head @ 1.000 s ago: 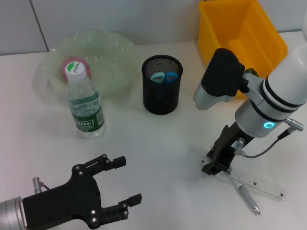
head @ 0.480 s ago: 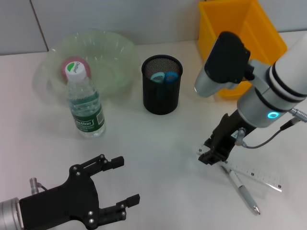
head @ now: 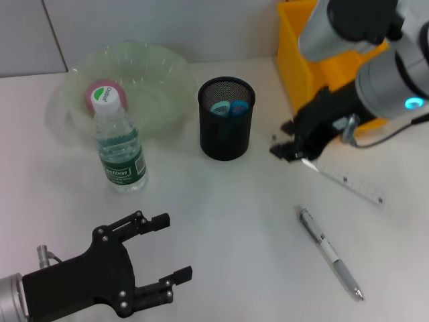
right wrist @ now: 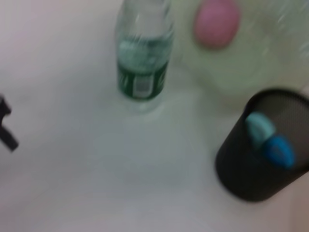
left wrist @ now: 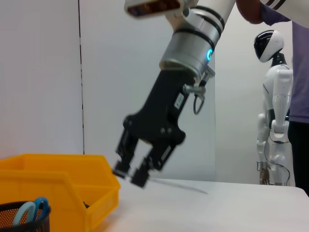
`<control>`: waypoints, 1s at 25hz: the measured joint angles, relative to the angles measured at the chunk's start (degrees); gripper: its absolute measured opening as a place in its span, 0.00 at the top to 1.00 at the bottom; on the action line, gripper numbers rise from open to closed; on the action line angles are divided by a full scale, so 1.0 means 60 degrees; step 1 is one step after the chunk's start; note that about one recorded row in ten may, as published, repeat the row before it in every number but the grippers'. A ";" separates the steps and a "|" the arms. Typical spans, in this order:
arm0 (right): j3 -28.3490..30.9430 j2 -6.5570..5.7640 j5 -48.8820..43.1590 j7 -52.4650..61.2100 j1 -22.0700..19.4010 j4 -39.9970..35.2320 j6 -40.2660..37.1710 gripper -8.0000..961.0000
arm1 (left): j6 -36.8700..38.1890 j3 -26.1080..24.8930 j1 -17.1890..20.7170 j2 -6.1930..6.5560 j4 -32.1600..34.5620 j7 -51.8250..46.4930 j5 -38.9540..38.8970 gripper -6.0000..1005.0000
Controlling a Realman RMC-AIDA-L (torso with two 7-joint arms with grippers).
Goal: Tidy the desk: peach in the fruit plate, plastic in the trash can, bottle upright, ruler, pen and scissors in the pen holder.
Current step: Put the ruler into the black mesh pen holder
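My right gripper (head: 288,150) hangs just right of the black mesh pen holder (head: 226,118), shut on one end of the clear ruler (head: 348,182), which slants down toward the table. The left wrist view shows that gripper (left wrist: 133,174) holding the ruler (left wrist: 178,185) in the air. The pen (head: 330,252) lies on the table at the front right. Blue scissors handles (head: 228,107) stick out of the holder. The bottle (head: 119,144) stands upright in front of the fruit plate (head: 157,74), which holds the pink peach (head: 94,90). My left gripper (head: 175,246) rests open at the front left. Plastic is in view.
A yellow bin (head: 335,47) stands at the back right, behind my right arm. The right wrist view looks down on the bottle (right wrist: 142,53), peach (right wrist: 217,21) and pen holder (right wrist: 263,154).
My right gripper has lifted the ruler off the table and carried it back and left toward the pen holder. The pen stays on the table. The left gripper has barely shifted.
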 joint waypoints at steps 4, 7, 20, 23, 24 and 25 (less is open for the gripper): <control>0.0158 0.0015 0.0110 0.0011 -0.0099 -0.0858 0.0314 0.60 | 0.0019 -0.0043 -0.0024 0.0001 0.0000 0.0002 -0.0004 0.21; 0.0281 0.0021 0.0206 0.0063 -0.0153 -0.1252 0.0726 0.60 | 0.0045 -0.0048 -0.0051 0.0000 0.0000 0.0003 -0.0005 0.21; 0.0451 0.0012 0.2323 -0.0869 -0.1058 -0.1208 0.4407 0.60 | 0.0085 -0.0245 -0.0074 0.0016 0.0000 0.0017 0.0006 0.21; 0.0319 0.0000 0.3397 -0.1845 -0.1283 -0.0576 0.5379 0.60 | 0.0085 -0.0245 -0.0074 0.0016 0.0000 0.0028 0.0010 0.21; 0.0265 -0.0004 0.3843 -0.2285 -0.1353 -0.0290 0.5677 0.60 | 0.0082 -0.0245 -0.0072 0.0016 0.0001 0.0029 0.0010 0.21; 0.0218 -0.0005 0.4310 -0.2732 -0.1402 -0.0030 0.5938 0.60 | 0.0078 -0.0245 -0.0066 0.0015 0.0000 0.0030 0.0011 0.21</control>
